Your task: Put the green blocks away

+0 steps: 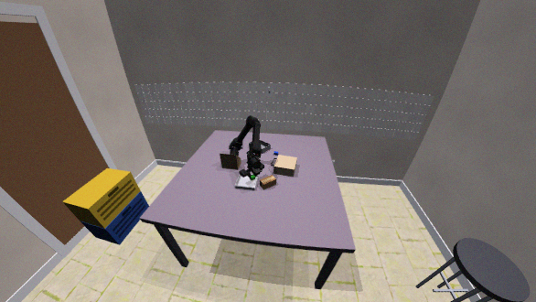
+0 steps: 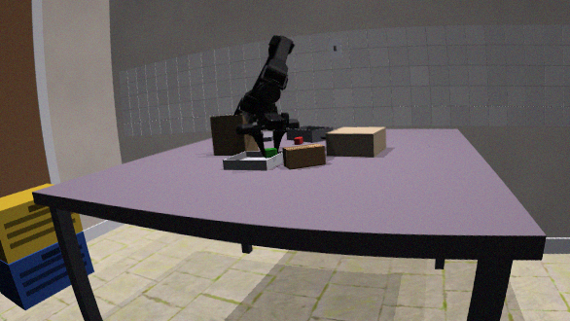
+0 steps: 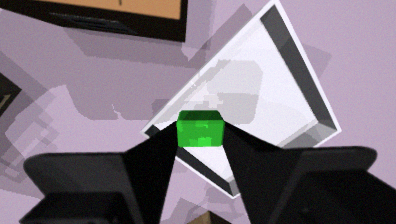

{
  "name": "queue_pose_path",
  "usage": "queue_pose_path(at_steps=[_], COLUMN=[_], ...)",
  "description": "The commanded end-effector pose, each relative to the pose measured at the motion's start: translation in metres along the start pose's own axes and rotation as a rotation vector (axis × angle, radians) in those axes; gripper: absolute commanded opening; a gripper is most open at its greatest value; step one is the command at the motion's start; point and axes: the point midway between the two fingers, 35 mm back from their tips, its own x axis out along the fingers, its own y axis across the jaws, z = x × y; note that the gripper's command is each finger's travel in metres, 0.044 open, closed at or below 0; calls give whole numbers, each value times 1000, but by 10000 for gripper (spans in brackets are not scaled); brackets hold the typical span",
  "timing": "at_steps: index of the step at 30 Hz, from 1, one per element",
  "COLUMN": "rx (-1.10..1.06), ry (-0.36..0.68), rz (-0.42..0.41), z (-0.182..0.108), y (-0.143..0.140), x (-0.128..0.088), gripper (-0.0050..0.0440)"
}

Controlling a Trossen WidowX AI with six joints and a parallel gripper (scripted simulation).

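Note:
My gripper (image 3: pixel 199 125) is shut on a green block (image 3: pixel 200 129). It holds the block low over one corner of a white shallow tray (image 3: pixel 250 110), at about rim height. In the exterior view the green block (image 2: pixel 270 152) shows between the fingers (image 2: pixel 267 146), at the far right side of the tray (image 2: pixel 253 160). In the top view the block (image 1: pixel 251 176) sits just behind the tray (image 1: pixel 246 182). The inside of the tray looks empty.
A small wooden crate (image 2: pixel 303 157) stands right of the tray. A tan closed box (image 2: pixel 355 141) stands farther right. A dark brown box (image 2: pixel 226 135) stands behind left. A dark low tray (image 2: pixel 308 132) and a red block (image 2: pixel 298 140) lie behind. A blue block (image 1: pixel 275 153) lies near the tan box.

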Motion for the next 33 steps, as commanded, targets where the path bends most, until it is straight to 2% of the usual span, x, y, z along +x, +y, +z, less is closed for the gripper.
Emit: queue_pose_path(at_steps=[1,14,15,26,33], rx=[11,11,11,11,11], ry=[20,20,20,20,20], rz=[4,4,4,4,4], z=[-5,-5,-5,-5,-4], y=[-1,-1,-1,-1,-1], x=[9,10,10,10,-36], gripper=[0,0,250,250,250])
